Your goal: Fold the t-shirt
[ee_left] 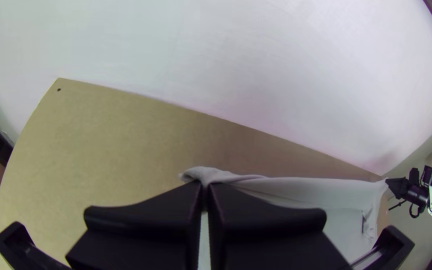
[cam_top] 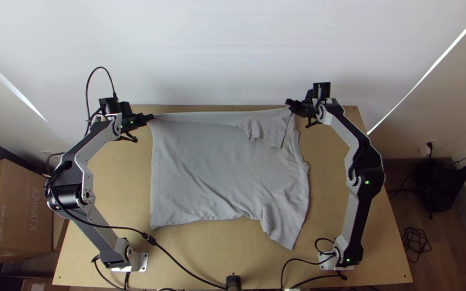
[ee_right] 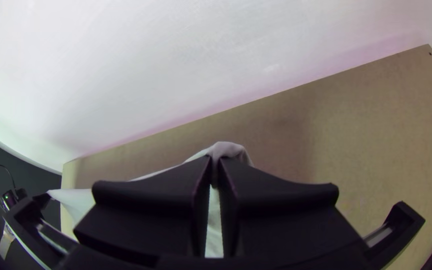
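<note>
The grey t-shirt (cam_top: 217, 167) lies spread across the table, its far edge pulled taut and raised between both grippers. In the top view my left gripper (cam_top: 150, 118) holds the shirt's far left corner; in the left wrist view, my left gripper (ee_left: 205, 187) is shut on the cloth (ee_left: 301, 189). My right gripper (cam_top: 291, 105) holds the far right corner, and in the right wrist view, my right gripper (ee_right: 215, 162) is shut on the cloth (ee_right: 228, 149). One sleeve (cam_top: 268, 132) lies over the shirt near the far right; the other sleeve (cam_top: 284, 223) points toward the near edge.
Bare wooden table (cam_top: 351, 237) surrounds the shirt, with a white wall (cam_top: 217, 48) just beyond its far edge. Black cables (cam_top: 182, 265) run along the near side by the arm bases. A cardboard box (cam_top: 14, 210) stands off the table at the left.
</note>
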Controlling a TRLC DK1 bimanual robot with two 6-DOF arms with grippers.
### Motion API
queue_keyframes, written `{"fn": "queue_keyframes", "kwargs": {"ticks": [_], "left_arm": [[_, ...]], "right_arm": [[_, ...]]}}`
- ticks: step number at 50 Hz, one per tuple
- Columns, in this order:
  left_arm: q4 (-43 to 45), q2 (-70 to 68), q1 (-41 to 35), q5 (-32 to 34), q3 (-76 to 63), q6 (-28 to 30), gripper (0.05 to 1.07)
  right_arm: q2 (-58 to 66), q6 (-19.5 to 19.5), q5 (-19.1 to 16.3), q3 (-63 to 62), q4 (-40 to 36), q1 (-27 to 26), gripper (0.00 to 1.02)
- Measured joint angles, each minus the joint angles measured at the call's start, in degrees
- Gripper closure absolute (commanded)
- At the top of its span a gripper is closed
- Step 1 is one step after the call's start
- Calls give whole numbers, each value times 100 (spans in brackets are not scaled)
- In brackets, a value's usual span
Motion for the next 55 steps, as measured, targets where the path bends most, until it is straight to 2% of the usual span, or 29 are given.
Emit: {"fn": "queue_keyframes", "kwargs": {"ticks": [15,31,55], "left_arm": [[-391,-313,-90,-2,-87,-15,105],[-389,-1126,-116,-2,-916,-15,105],[-127,-1532,-116,-2,-2072,-15,105]], "right_arm": [[13,79,26,330,-835,4,100],[-876,22,63,-833,-870,7,100],[-2011,-15,68,-2455,-610,55,100]]}}
